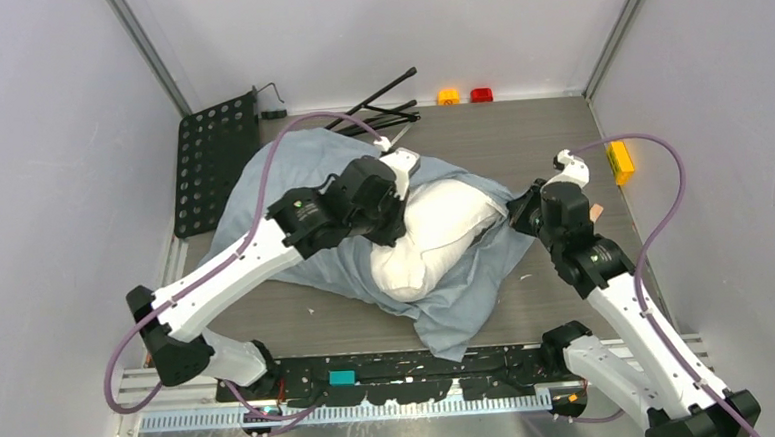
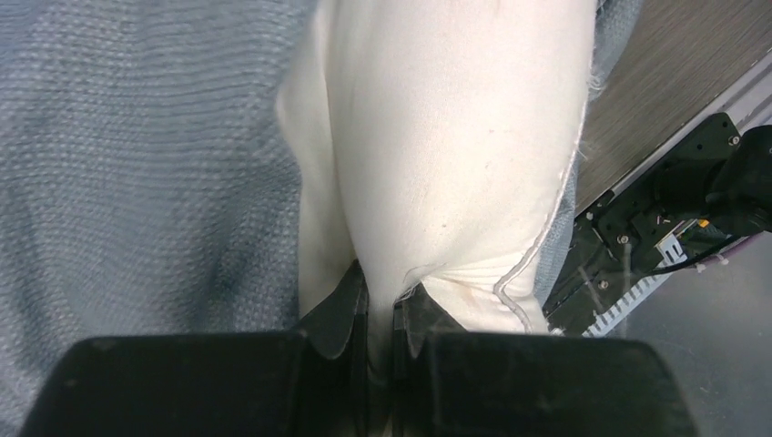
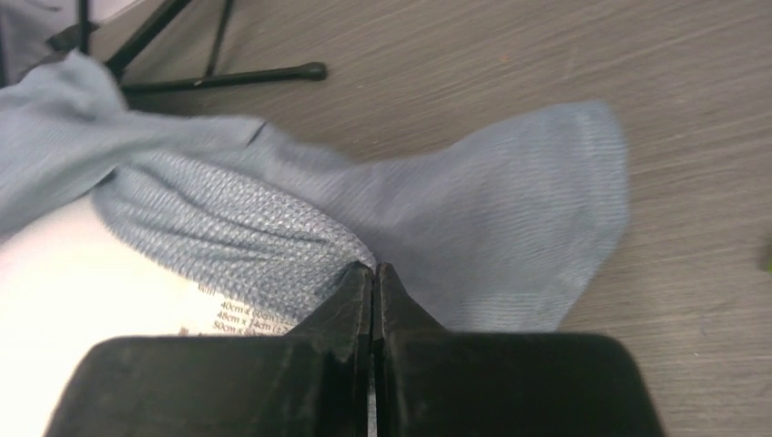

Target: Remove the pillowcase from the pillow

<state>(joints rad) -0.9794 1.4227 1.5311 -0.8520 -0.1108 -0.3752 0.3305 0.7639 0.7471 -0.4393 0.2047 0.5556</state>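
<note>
While the left jaws pinch the white pillow [image 1: 444,231] at centre frame, the right jaws press together at the pillowcase [image 3: 473,209]. Whether they catch cloth is unclear.

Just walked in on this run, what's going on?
Two arms are taking a pillowcase off a pillow on the table. The left gripper, jaws shut, pinches the white pillow; the right gripper, jaws shut, pinches the pillowcase edge. The pillow shows mostly bare, pillowcase spread under and beside it.
</note>
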